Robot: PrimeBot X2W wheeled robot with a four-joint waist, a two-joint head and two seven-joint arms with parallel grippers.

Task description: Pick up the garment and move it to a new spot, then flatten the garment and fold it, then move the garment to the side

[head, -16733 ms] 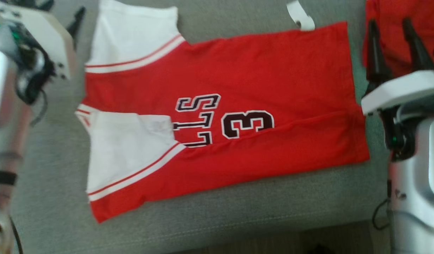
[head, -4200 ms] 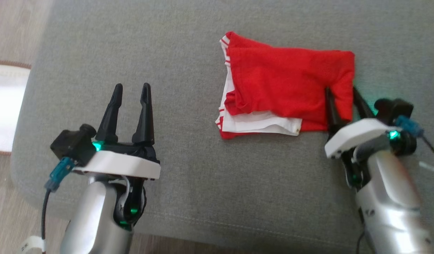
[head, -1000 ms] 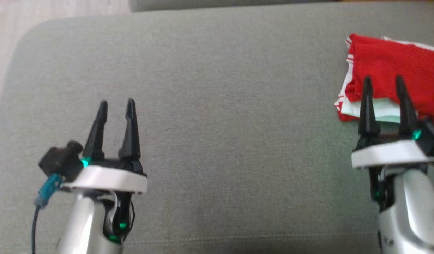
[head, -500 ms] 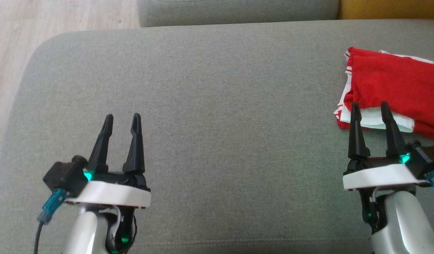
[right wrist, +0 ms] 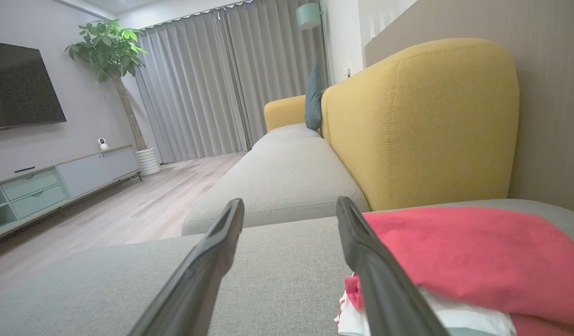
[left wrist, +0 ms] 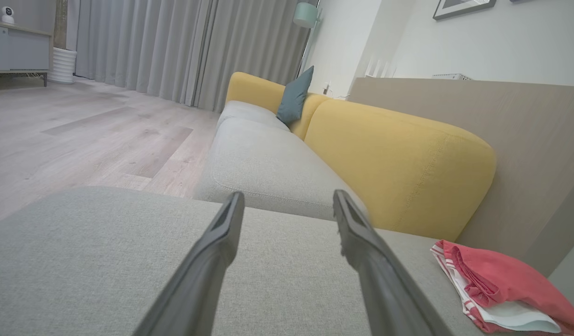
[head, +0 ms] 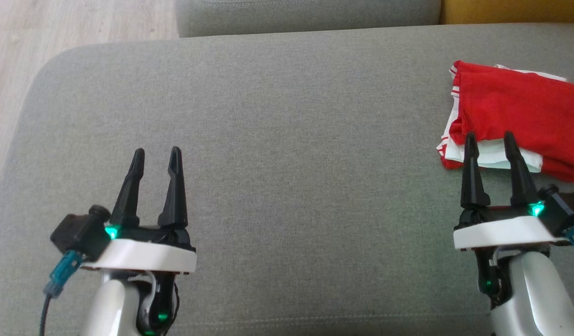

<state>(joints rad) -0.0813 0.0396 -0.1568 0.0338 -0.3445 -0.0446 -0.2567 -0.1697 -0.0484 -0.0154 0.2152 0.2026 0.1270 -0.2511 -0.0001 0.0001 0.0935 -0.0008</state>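
Right gripper (head: 488,135) was not holding the garment (head: 515,112), nor had it been in the earlier frame. It hung over the right end of the grey cushion (head: 287,140), jaws wide, empty. Left gripper (head: 157,150) hung over the cushion's left part, jaws also wide, empty. Garment lay folded, red over white, on the cushion's right end, flat no longer. Head camera had shifted too. Step: side move looked finished. Next move probably only called for drawing the arms back without snagging cloth.
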